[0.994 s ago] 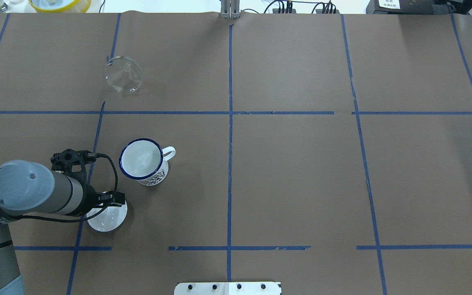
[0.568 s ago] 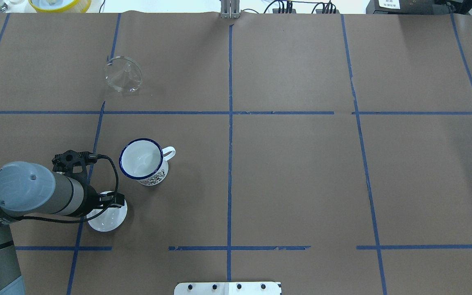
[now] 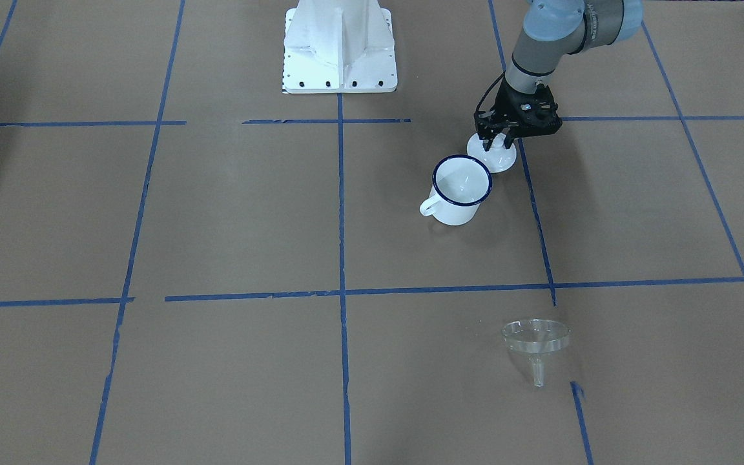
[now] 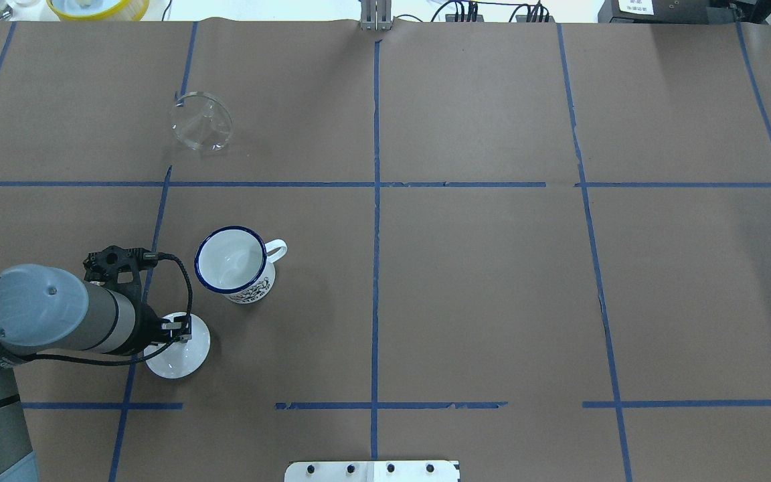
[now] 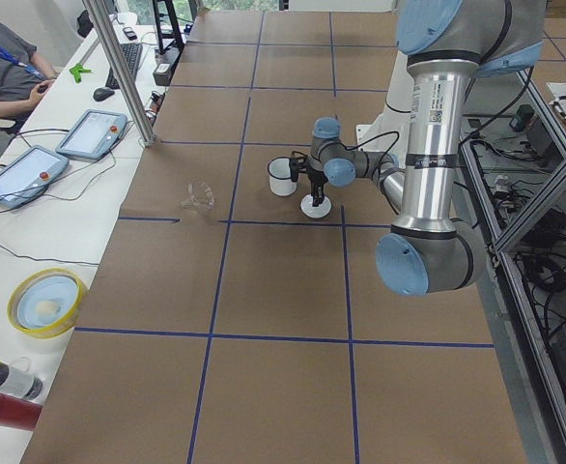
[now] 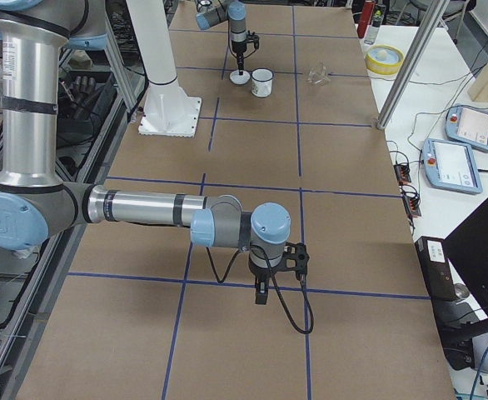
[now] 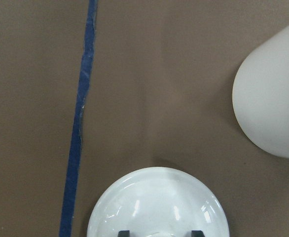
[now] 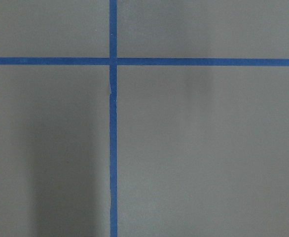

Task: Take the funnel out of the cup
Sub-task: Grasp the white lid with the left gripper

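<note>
The clear funnel [image 4: 201, 122] lies on its side on the brown paper, far from the cup and apart from it; it also shows in the front view [image 3: 535, 339]. The cup [image 4: 231, 262], a white mug with a dark blue rim, stands upright and empty [image 3: 461, 190]. My left gripper [image 3: 495, 139] is beside the cup, down over a round white lid [image 4: 181, 358], its fingertips [image 7: 124, 233] on either side of the lid's knob; I cannot tell if they are shut on it. My right gripper [image 6: 261, 296] hangs over bare paper far from the cup; it is open.
The table is covered in brown paper with blue tape lines [image 4: 375, 201]. The robot's white base plate [image 3: 340, 45] sits at the near edge. A yellow bowl [image 4: 98, 7] stands beyond the far left edge. The cup's side [image 7: 277, 98] is close on the left wrist view's right.
The left wrist has shifted slightly and the white lid has moved a little to the right under it. Funnel and cup have not moved.
</note>
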